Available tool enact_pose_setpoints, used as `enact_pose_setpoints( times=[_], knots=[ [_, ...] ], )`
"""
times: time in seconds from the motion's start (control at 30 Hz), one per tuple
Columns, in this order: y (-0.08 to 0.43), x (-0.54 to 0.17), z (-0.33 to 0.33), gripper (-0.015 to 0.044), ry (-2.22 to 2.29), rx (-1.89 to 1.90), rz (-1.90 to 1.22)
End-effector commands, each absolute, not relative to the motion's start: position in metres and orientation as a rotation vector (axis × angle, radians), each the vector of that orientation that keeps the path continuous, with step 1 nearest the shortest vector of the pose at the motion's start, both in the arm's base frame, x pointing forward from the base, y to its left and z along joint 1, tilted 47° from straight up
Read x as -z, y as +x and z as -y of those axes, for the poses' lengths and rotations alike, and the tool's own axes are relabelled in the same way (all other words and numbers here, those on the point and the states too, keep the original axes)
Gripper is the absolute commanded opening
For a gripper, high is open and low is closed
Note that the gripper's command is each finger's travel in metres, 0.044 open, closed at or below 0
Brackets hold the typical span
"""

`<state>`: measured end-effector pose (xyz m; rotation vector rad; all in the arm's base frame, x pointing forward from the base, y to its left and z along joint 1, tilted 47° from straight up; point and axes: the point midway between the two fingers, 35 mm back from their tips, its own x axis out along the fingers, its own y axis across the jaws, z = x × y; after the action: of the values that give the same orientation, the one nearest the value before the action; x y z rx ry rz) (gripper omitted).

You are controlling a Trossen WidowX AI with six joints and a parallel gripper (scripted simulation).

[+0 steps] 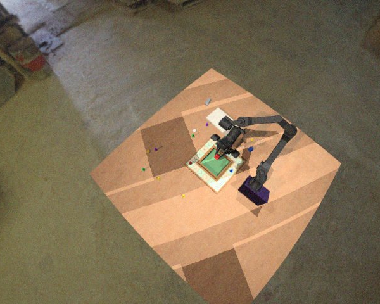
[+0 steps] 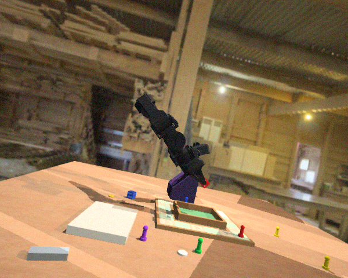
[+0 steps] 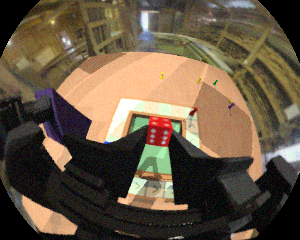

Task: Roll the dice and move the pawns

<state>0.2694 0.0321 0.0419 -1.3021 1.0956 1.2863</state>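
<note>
Red die: (image 3: 160, 131) it is held tight between the two fingers of the end effector (image 3: 156, 148), high up over the tray.
Green tray: (image 2: 198, 214) it is seen right under the die in the wrist view, with a brown wall all round.
Best drop: the fingers should be opened while the die is over the middle of the green part, so it can fall, roll and stay inside the wall.
Height: some height is good for a roll, but from too high the die may bounce over the wall.
Blue die: (image 2: 131, 194) it is left on the bench, well apart from the tray, and it is to stay there.
Red pawn: (image 2: 241, 230) it is stood on the board path by the tray and should not be bumped yet.
Blue pawn: (image 2: 186, 198) it is stood on the far side of the board, near the purple base (image 2: 182, 186).
Other pawns: purple, green and yellow ones are spread on the bench and are to be left alone.
</note>
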Motion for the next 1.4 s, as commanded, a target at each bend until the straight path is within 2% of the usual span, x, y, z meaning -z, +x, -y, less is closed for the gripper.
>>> enact_pose_setpoints(
  times=[0.0, 0.5, 0.63, 0.8, 0.9, 1.03, 1.23, 1.37],
  knots=[
    [0.269, -0.042, -0.032, 0.0053, -1.302, -1.286, -1.096],
    [0.265, -0.069, -0.061, 0.044, -1.292, -1.287, -1.092],
    [0.262, -0.046, -0.053, 0.044, -1.406, -1.189, -1.323],
    [0.266, -0.02, -0.041, 0.044, -1.777, -0.838, -1.628],
    [0.27, -0.017, -0.042, 0.044, -1.902, -0.713, -1.652],
    [0.265, -0.015, -0.042, 0.044, -1.828, -0.811, -1.645],
    [0.267, -0.054, 0.01, 0.0282, -1.481, -0.427, -1.634],
    [0.256, -0.087, 0.056, 0.0275, -1.174, -0.088, -1.584]
  ],
)
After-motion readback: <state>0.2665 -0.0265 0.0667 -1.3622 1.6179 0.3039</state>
